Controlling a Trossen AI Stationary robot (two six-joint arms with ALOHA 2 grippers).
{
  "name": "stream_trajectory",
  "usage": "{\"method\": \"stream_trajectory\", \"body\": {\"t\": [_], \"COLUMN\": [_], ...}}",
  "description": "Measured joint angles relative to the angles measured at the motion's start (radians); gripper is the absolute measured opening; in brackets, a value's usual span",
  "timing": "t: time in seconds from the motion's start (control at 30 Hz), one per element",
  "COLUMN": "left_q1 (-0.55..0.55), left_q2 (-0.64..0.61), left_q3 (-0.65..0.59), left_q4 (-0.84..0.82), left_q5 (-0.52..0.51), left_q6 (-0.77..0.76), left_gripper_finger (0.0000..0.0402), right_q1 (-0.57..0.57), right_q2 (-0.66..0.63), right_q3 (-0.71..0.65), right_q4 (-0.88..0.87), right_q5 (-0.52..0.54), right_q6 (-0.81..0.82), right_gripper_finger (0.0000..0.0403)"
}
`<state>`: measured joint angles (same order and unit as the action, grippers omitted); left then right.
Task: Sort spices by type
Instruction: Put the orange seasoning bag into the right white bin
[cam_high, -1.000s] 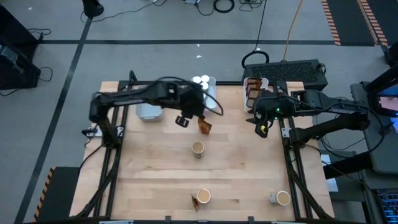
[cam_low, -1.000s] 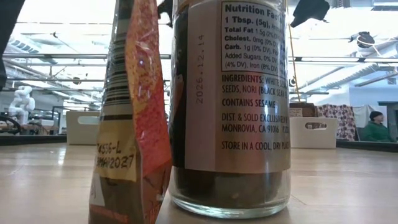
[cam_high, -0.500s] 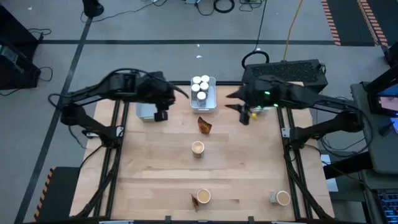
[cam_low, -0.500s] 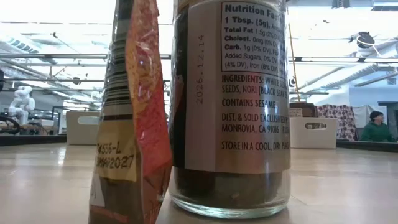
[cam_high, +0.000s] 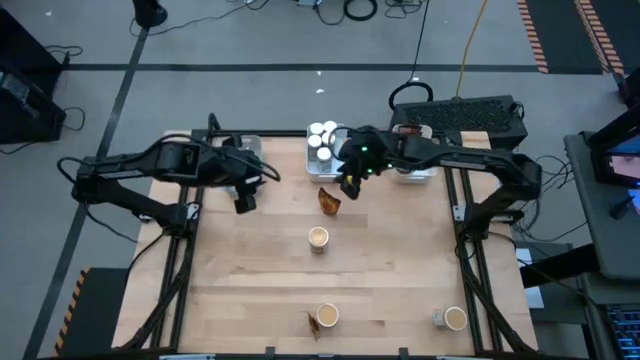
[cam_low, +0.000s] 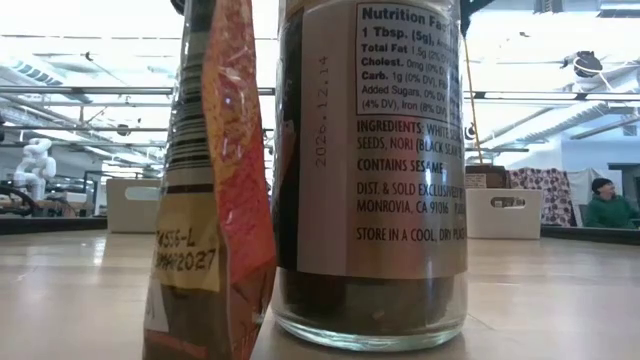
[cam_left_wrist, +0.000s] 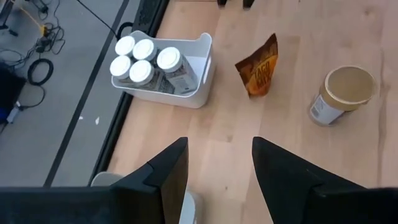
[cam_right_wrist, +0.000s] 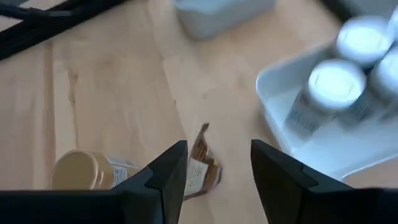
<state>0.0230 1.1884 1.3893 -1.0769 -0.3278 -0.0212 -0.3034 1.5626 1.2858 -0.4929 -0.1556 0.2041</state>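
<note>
Evidently the right gripper (cam_high: 349, 188) hung open and empty just above the pouch (cam_high: 329, 201), presumably lining up a grasp, beside the white tray (cam_left_wrist: 198, 87) of capped jars (cam_left_wrist: 142, 62). Open too, the left gripper (cam_high: 245, 201) waited apart. Only the low view showed the near jar's (cam_low: 370, 170) label.

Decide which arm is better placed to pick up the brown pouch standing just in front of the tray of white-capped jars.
Probably the right. In the high view its end effector hovers open right beside the pouch, and its wrist view shows the pouch between its fingers. The left end effector, also open, sits farther off to the side.
</note>
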Motion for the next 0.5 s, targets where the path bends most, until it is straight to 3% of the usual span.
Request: {"method": "stream_trajectory", "body": {"t": [0.17, 0.3, 0.5], "left_q1": [-0.013, -0.013, -0.012], "left_q2": [0.001, 0.004, 0.003], "left_q3": [-0.047, -0.082, -0.088], "left_q4": [0.034, 0.06, 0.084], "left_q5": [0.0, 0.0, 0.0], "left_q6": [0.0, 0.0, 0.006], "left_gripper_finger": [0.0183, 0.0183, 0.0183], "right_q1": [0.014, 0.044, 0.082], "right_q2": [0.077, 0.119, 0.177], "right_q3": [0.0, 0.0, 0.0], "right_q4": [0.005, 0.015, 0.023], "right_q5": [-0.082, -0.08, 0.033], "right_q6": [0.12, 0.192, 0.229], "right_gripper_finger": [0.016, 0.016, 0.016]}}
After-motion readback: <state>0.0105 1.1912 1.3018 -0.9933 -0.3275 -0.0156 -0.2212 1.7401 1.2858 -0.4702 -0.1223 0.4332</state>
